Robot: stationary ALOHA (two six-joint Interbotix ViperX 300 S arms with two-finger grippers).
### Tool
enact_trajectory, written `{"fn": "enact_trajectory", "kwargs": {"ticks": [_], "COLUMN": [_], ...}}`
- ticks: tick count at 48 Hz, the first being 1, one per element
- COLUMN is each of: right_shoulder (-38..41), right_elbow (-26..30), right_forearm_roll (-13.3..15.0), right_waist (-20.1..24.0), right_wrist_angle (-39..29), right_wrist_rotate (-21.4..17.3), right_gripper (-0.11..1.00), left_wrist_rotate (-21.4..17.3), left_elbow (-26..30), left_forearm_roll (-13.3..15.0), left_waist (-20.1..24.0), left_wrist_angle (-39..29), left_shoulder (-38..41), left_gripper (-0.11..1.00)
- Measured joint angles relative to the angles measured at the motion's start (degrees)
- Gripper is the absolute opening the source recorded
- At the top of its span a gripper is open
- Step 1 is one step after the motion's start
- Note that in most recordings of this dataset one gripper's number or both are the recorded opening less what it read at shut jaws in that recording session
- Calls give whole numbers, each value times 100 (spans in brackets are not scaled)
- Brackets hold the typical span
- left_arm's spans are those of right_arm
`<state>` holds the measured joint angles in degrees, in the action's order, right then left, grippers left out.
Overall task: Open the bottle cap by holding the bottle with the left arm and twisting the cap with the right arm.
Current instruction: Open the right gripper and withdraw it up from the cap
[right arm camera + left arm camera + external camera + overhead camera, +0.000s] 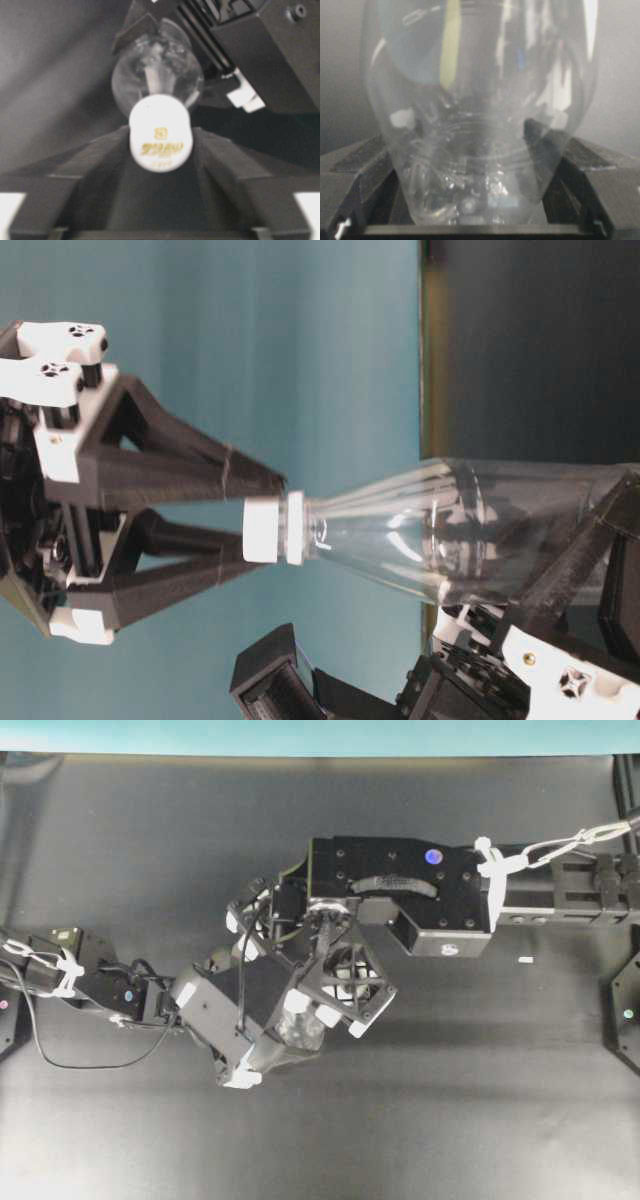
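The bottle [450, 530], clear, thin-walled and empty-looking, is clamped round its wide body by the left gripper [470, 220] and is held above the dark table [150, 840], so it is judged light, slippery and easily dented if squeezed harder. The bottle cap [268, 529] sits between the fingers of the right gripper [255, 525], but whether they pinch it or stand slightly off cannot be told. The cap's rim should be taken; open room around both arms seems sufficient.
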<state>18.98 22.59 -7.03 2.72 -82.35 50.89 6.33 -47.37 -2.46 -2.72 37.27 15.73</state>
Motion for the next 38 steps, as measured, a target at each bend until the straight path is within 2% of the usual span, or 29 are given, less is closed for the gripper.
{"fn": "enact_trajectory", "kwargs": {"ticks": [3, 7, 12, 26, 38], "right_shoulder": [-18, -35, -88, -668, -1564], "right_elbow": [0, -9, -9, -387, -1116], "right_forearm_roll": [-9, -35, -132, -229, -246], "right_waist": [-9, -18, -35, -158, -281], "right_wrist_angle": [35, 97, 167, 325, 1380], "right_wrist_rotate": [-9, -26, -229, -1213, -2496], "right_gripper": [77, 76, 76, 76, 75], "left_wrist_rotate": [0, 0, -9, -9, -9], "left_elbow": [-9, 0, 0, 0, 18], "left_forearm_roll": [0, 0, -9, 0, 0], "left_waist": [9, 0, 0, 0, 0], "left_wrist_angle": [-9, -9, -18, -35, -202], "left_shoulder": [0, 0, 0, 0, -18], "left_gripper": [82, 82, 82, 82, 82]}}
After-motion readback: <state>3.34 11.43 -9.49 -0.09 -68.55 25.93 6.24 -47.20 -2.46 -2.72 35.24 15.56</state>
